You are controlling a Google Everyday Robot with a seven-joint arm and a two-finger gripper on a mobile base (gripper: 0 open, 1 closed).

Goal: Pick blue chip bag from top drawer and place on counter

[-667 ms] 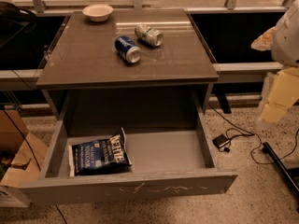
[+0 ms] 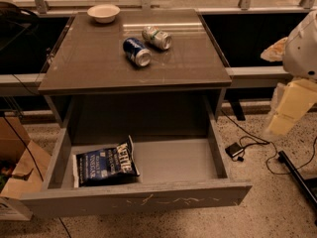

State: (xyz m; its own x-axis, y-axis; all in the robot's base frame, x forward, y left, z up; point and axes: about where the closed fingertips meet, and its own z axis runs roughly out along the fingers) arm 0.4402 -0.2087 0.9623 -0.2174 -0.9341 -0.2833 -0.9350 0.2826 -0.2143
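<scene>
Blue chip bag [image 2: 105,163] is laid flat in the front-left corner of the top drawer [image 2: 183,157], which is pulled out so the bag can be reached from above. Tool [image 2: 291,109] is held right of the table [image 2: 94,68], well apart from the bag; it is fully open. Blue can [image 2: 136,51], second can [image 2: 157,37] and bowl [image 2: 103,13] are left on the table. Against the earlier frame, nothing is found moved and the tool is kept almost where it was.
</scene>
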